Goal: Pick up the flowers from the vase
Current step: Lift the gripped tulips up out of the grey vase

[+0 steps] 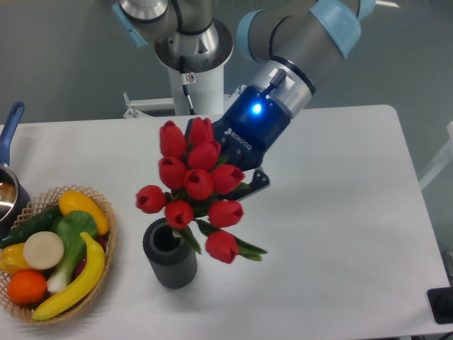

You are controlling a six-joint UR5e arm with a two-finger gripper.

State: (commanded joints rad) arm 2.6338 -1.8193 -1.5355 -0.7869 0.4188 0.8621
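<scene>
The flowers (197,183), a bunch of closed red tulip buds with green stems and leaves, hang tilted in the air just above and to the right of the vase. The vase (170,253) is dark grey, ribbed and cylindrical, and stands upright on the white table with its round mouth showing dark. One green leaf reaches down over the vase's right rim. My gripper (244,185) comes in from the upper right with a blue light on its body. It is shut on the bunch from behind. Its fingertips are mostly hidden by the buds.
A wicker basket (106,212) with a banana, an orange, a cucumber and other produce stands at the left front. A blue-handled pot (11,127) sits at the left edge. The robot's base (191,71) stands at the back of the table (340,234).
</scene>
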